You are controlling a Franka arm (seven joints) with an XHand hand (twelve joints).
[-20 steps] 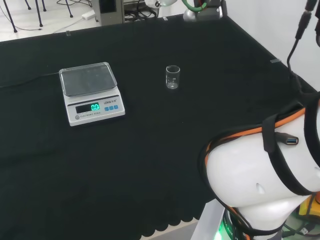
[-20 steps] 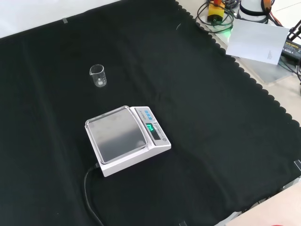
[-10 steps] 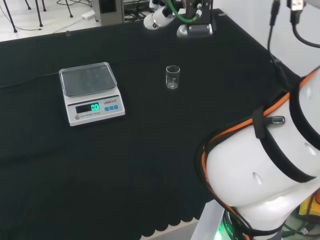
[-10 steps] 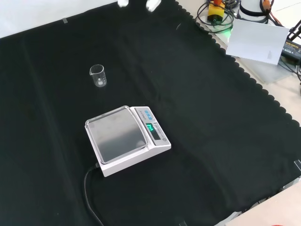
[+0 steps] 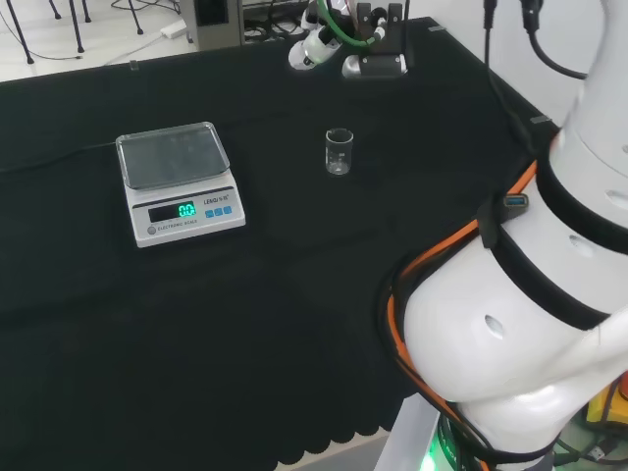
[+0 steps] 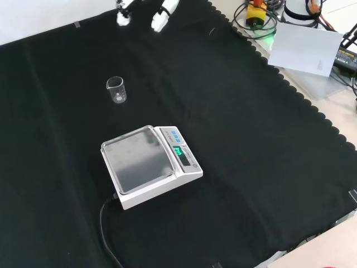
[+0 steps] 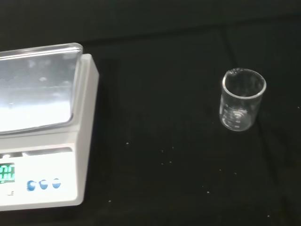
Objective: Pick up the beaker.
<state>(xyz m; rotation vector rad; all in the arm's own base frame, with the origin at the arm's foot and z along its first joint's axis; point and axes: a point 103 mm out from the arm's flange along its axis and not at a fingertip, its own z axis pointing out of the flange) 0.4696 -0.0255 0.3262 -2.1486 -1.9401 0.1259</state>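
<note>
Fingers (image 6: 160, 15) cut off at frame's top, well apart from beaker (image 6: 116, 90).

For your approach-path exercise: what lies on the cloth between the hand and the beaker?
Nothing: in the front view, bare black cloth separates the hand at the top from the beaker below it. The scale stands nearer the camera.

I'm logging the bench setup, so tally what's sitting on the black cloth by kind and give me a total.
Beaker: 1, clear glass, standing upright on the cloth
Scale: 1, white, with a lit display and a cable
Total: 2
</note>
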